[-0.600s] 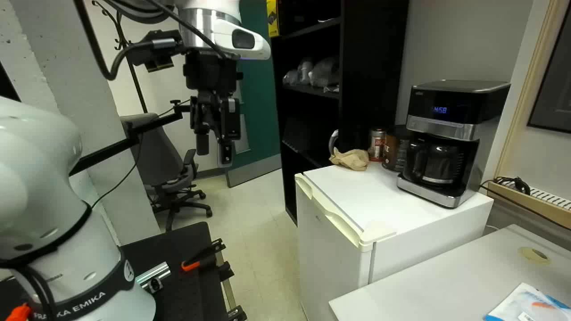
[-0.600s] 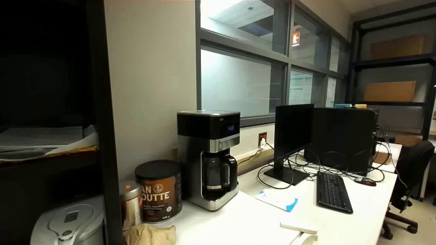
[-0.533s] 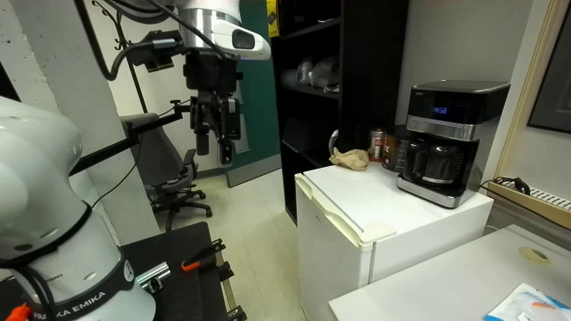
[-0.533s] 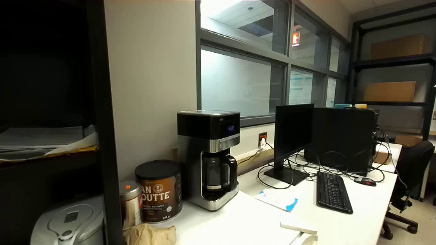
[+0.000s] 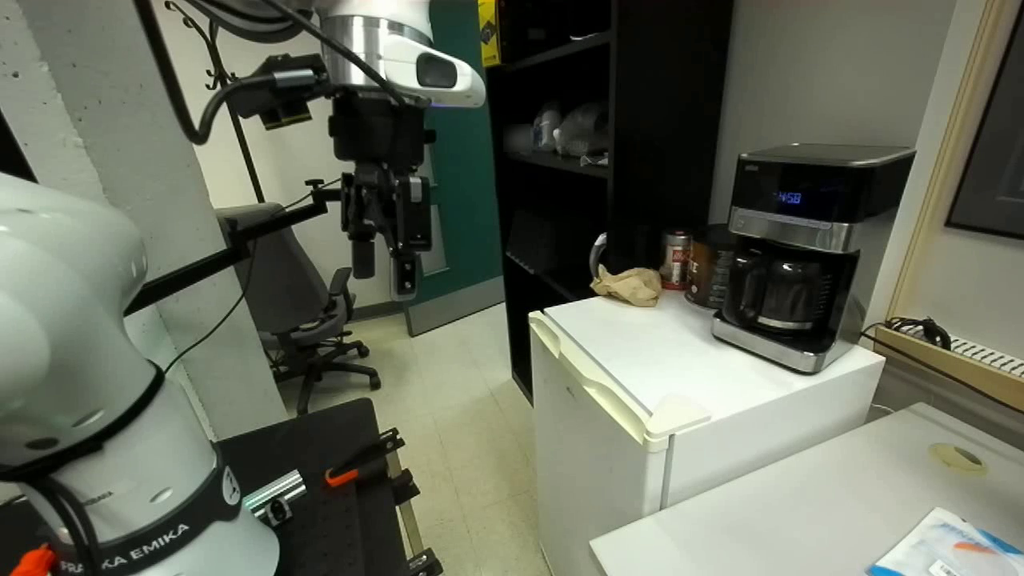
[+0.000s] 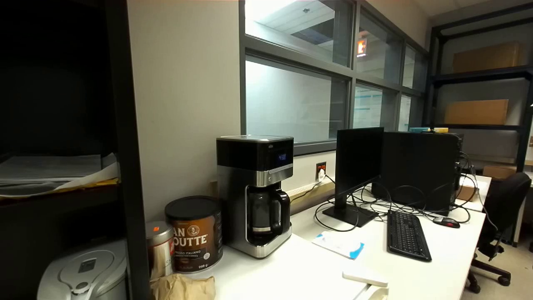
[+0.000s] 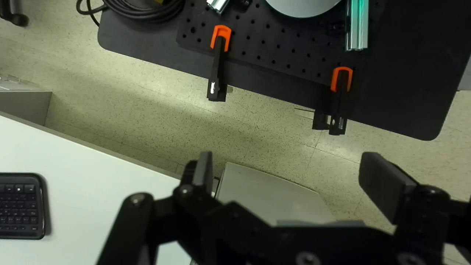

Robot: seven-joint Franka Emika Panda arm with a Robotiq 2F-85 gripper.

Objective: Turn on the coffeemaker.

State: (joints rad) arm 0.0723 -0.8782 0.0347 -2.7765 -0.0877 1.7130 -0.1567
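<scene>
The coffeemaker [image 5: 800, 228] is a boxy black machine with a silver-grey band and a dark glass carafe [image 5: 788, 292]. It stands upright on the white mini fridge, and blue digits are lit on its front display. It also shows in an exterior view [image 6: 254, 177], beside a coffee can. My gripper [image 5: 384, 276] hangs pointing down, well apart from the coffeemaker, with a floor gap between the arm's base and the fridge. In the wrist view the gripper [image 7: 285, 163] has its fingers wide apart with nothing between them. The coffeemaker is out of the wrist view.
The mini fridge [image 5: 632, 360] also bears a brown coffee can [image 6: 193, 237], a small tin [image 5: 677, 260] and a crumpled paper bag [image 5: 628, 286]. A black shelf [image 5: 672, 120] stands behind. A white desk [image 5: 784, 512] adjoins, with a monitor [image 6: 360, 160] and keyboard [image 6: 408, 235].
</scene>
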